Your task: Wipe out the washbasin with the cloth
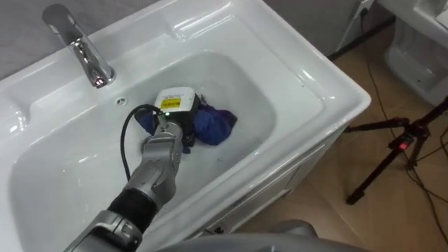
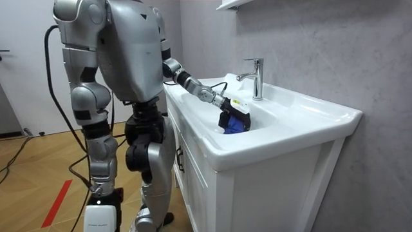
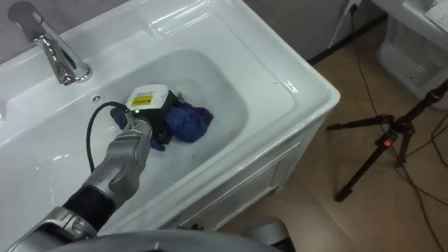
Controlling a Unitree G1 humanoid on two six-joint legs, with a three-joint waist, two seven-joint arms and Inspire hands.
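Right now I have the left robot hand [image 1: 176, 112] down inside the white basin [image 1: 294, 77], in front of the tap [image 1: 80, 45] and a little to its right. It rests on a crumpled blue cloth [image 1: 213, 126] on the basin's floor. Most of the cloth bulges out from under the hand on the side away from the tap. The fingers are buried beneath the back of the hand and in the folds, so I cannot tell whether they grip the cloth or lie flat on it.

From the room view, the robot stands upright, close against the white cabinet [image 2: 257, 193], on the side opposite the tap, with its left arm reaching over the rim. The right robot hand [image 2: 100, 207] hangs by its side, well away from the tap. A black tripod [image 1: 399, 143] stands on the wooden floor, far to the tap's right, past the basin's edge.
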